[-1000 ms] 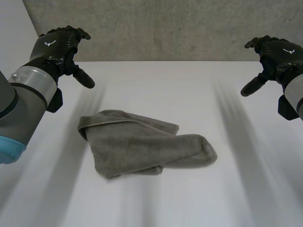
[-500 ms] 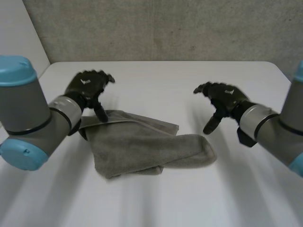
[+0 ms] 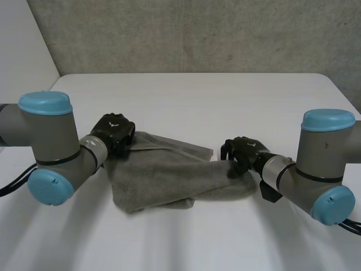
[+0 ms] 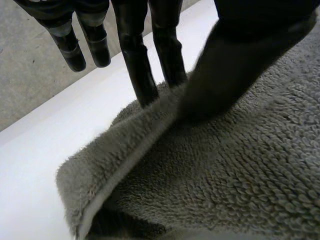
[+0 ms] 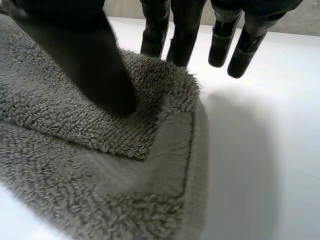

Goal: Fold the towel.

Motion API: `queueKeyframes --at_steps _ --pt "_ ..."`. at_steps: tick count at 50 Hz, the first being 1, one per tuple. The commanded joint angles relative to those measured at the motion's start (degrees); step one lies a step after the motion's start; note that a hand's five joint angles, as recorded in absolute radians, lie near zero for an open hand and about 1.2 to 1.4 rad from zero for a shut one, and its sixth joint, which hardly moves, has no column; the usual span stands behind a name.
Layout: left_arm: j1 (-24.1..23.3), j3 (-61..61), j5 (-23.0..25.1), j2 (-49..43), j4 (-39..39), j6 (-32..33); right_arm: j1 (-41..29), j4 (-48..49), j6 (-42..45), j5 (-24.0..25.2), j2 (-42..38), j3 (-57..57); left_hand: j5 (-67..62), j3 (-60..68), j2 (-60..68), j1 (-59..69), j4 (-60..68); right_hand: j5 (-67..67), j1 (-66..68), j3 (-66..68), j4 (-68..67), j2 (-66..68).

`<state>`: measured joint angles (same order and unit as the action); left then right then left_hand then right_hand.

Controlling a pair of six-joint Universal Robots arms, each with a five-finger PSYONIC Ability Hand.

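The white table [image 3: 186, 93] carries a grey towel [image 3: 161, 178], crumpled and partly folded over itself, lying between the two arms. The left hand [image 3: 114, 132] is at the towel's far left corner, its thumb on top of the hemmed edge and fingers [image 4: 137, 65] behind it, pinching the cloth. The right hand [image 3: 242, 151] pinches the rounded right end likewise, thumb on the pile and fingers [image 5: 154, 30] behind the edge.
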<state>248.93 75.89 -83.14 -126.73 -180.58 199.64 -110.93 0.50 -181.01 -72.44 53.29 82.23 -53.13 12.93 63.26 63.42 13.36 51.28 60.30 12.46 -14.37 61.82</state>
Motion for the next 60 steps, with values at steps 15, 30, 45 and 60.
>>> queueKeyframes --at_steps 15,30,45,60 --pt "0.9 -10.7 1.7 1.1 -5.6 1.5 0.2 -0.5 2.4 8.8 6.0 -10.2 -16.9 -2.9 16.7 16.6 -3.4 18.7 19.7 -2.5 4.4 18.2" --pt "2.3 -8.5 4.9 26.7 -32.7 -7.4 2.3 18.7 -1.3 -1.4 25.4 -27.5 -16.9 -2.9 16.7 16.6 -3.4 18.7 19.7 -2.5 4.4 18.2" --pt "7.7 21.4 15.9 25.1 -35.6 -7.0 2.6 15.8 15.1 7.2 25.7 4.8 -16.9 -2.9 16.7 16.6 -3.4 18.7 19.7 -2.5 4.4 18.2" --pt "4.6 28.5 15.0 9.0 -31.6 8.5 5.2 15.8 24.4 6.8 13.0 18.0 -16.9 -2.9 16.7 16.6 -3.4 18.7 19.7 -2.5 4.4 18.2"
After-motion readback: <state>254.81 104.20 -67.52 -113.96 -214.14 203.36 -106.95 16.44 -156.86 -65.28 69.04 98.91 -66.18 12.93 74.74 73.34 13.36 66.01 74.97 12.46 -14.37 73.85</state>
